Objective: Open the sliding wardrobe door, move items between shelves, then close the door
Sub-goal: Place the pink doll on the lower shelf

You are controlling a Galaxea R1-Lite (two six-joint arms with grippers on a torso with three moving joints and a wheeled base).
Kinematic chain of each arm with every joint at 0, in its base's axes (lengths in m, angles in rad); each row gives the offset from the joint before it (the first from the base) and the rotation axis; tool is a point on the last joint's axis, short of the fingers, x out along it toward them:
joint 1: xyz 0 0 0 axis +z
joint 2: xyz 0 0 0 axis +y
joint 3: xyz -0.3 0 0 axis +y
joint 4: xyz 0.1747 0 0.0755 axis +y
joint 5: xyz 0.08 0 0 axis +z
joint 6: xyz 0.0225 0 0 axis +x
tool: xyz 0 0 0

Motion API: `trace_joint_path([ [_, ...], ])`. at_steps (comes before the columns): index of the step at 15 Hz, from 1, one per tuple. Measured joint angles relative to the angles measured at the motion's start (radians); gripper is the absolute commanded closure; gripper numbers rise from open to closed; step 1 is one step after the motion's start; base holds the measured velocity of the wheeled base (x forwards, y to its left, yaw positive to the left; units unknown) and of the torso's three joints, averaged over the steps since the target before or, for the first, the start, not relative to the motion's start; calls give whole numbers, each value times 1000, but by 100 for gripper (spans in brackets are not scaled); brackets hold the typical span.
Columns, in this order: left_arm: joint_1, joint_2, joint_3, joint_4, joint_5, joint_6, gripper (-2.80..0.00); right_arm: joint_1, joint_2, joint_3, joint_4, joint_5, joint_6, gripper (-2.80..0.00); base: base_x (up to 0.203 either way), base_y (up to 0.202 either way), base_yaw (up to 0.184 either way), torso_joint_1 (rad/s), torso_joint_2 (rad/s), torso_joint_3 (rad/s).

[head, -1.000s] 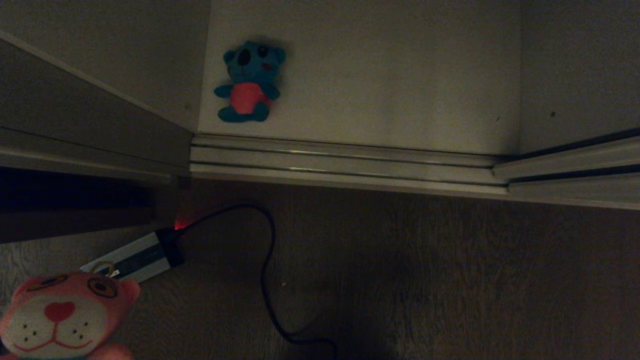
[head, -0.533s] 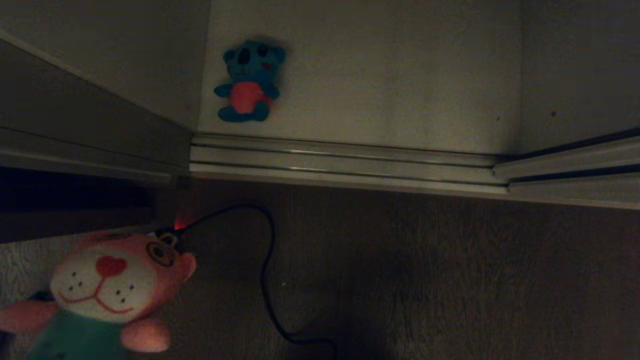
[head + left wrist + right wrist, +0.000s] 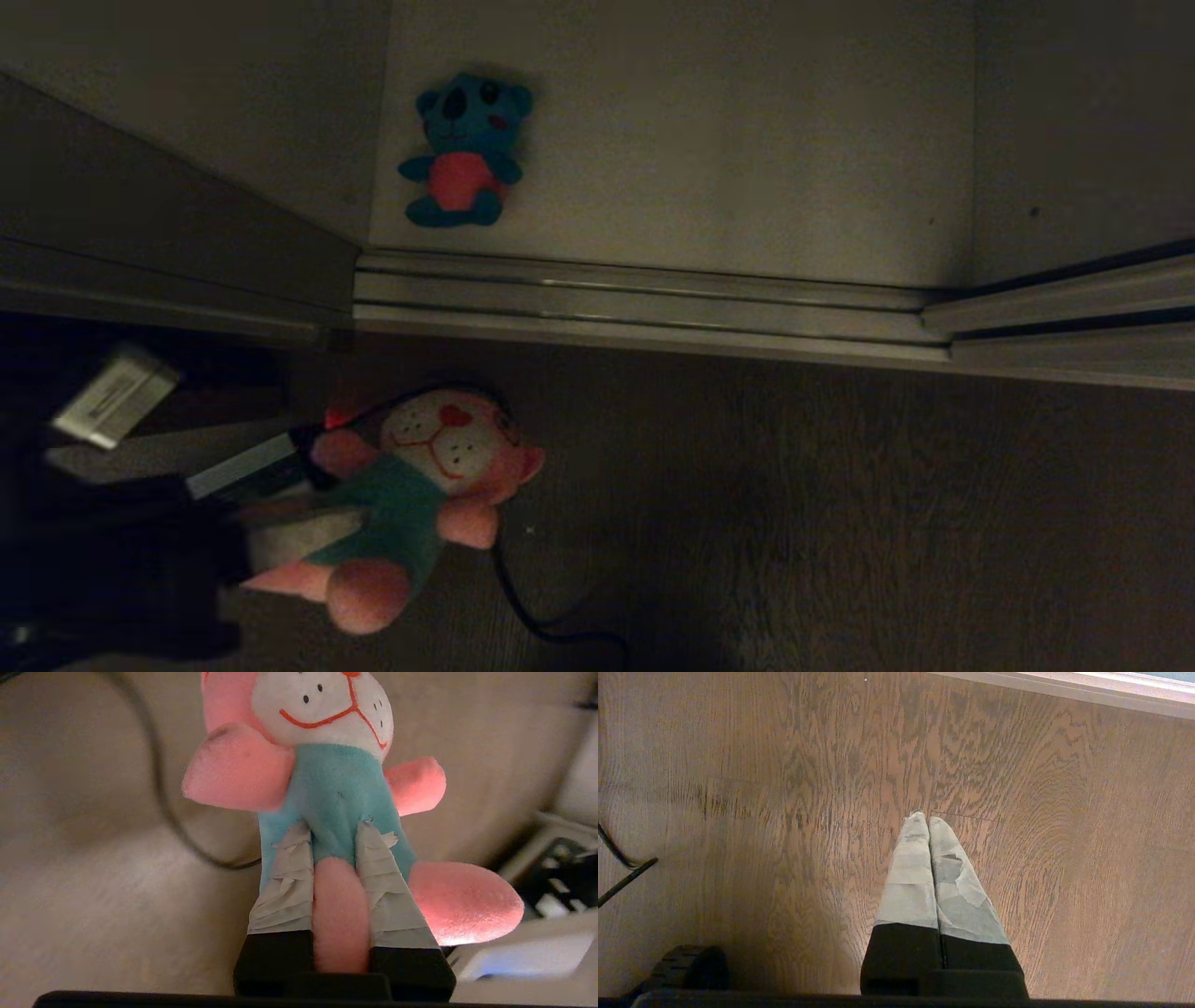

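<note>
Looking down on a dark wooden floor (image 3: 794, 523), with a ribbed metal track (image 3: 653, 303) crossing in front of an off-white shelf (image 3: 747, 140). Sitting on that shelf near its left wall: blue toy (image 3: 464, 154). Trailing over the floor: black cable (image 3: 509, 597).

Reaching in low from the left, left gripper (image 3: 337, 847) clamping its taped fingers (image 3: 285, 882) on one leg of the pink toy (image 3: 411, 495), holding it above the floor, short of the track. Pointing down at bare floor, right gripper (image 3: 928, 821) pressing its fingertips together, holding nothing.
</note>
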Motion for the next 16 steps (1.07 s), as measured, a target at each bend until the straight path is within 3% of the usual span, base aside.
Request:
trace_joint_path([
  [4, -199, 262, -239, -32, 118, -75, 0, 0, 0, 0, 0, 0, 0, 0, 0, 0, 0, 0, 0, 0],
  [7, -287, 417, -395, -103, 246, -143, 0, 0, 0, 0, 0, 0, 0, 0, 0, 0, 0, 0, 0, 0],
  [12, -333, 626, -583, -362, 520, -168, 0, 0, 0, 0, 0, 0, 0, 0, 0, 0, 0, 0, 0, 0],
  [16, -345, 712, -698, -499, 550, -167, 0, 0, 0, 0, 0, 0, 0, 0, 0, 0, 0, 0, 0, 0],
])
